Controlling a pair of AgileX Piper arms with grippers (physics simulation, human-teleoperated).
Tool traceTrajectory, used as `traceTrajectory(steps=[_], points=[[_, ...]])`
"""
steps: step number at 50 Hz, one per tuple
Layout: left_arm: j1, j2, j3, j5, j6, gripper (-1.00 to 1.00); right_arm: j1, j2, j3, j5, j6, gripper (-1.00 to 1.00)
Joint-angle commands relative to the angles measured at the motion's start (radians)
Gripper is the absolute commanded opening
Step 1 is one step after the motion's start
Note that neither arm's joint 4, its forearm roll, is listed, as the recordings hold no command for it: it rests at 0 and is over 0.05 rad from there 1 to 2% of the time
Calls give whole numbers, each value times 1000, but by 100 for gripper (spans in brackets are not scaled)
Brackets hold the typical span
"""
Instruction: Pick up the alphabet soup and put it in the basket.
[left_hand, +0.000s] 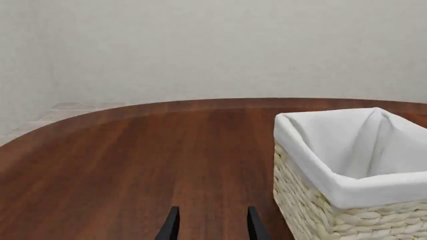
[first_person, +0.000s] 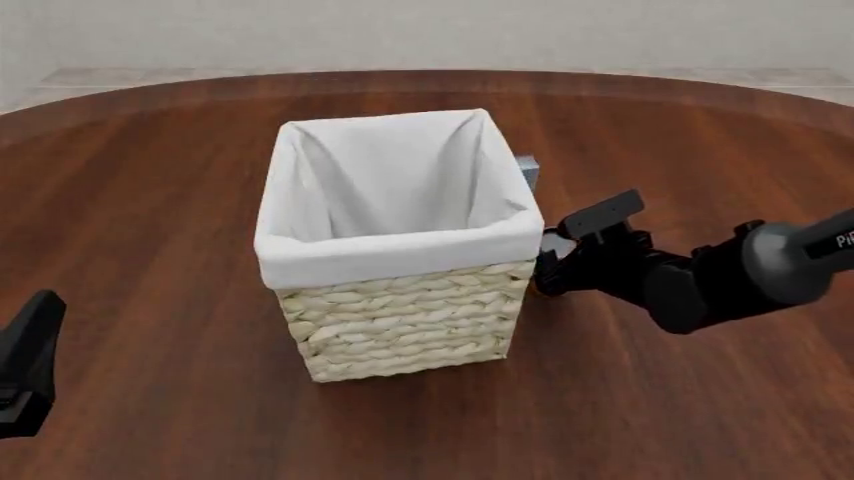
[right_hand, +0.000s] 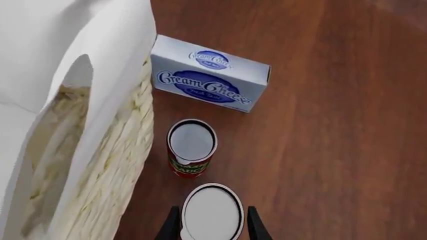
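Basket (first_person: 400, 300) stands near the middle of the brown wooden table (first_person: 160, 200), 1 tall woven straw box with a white liner folded over its rim, and nothing shows inside it. Beside its right wall, seen from the right wrist, stand 2 cans in a row: the alphabet soup (right_hand: 212, 212), showing only its silver-white top, and beyond it a red-labelled can (right_hand: 191, 148) just beside the straw wall. Past those lies 1 grey-blue cream cheese box (right_hand: 210, 73), close to the basket's far right corner. The right gripper (right_hand: 212, 227) has its 2 dark fingers (right_hand: 255, 225) spread either side of the alphabet soup's top, close to its rim; whether they press it I cannot tell. The left gripper (left_hand: 210, 225) hangs toward the near left edge of the table, its 2 fingers parted around bare wood, holding nothing, well apart from the basket.
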Motion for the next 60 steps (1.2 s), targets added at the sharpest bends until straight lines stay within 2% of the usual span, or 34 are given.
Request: traceTrajectory(steps=[1,2,17,28,47,60], points=[[0,0,0,0,0,100,-8,19,-6,8,-14,100],[0,0,0,0,0,100,-7,18,-5,7,-17,-100],[0,0,0,0,0,100,-6,3,12,-14,-51,-100],[0,0,0,0,0,100,-11,-54,54,-30,-49,-100],[0,0,0,0,0,100,-30,-231,72,47,-54,-100],[0,0,0,0,0,100,-31,-442,63,175,-57,-100]])
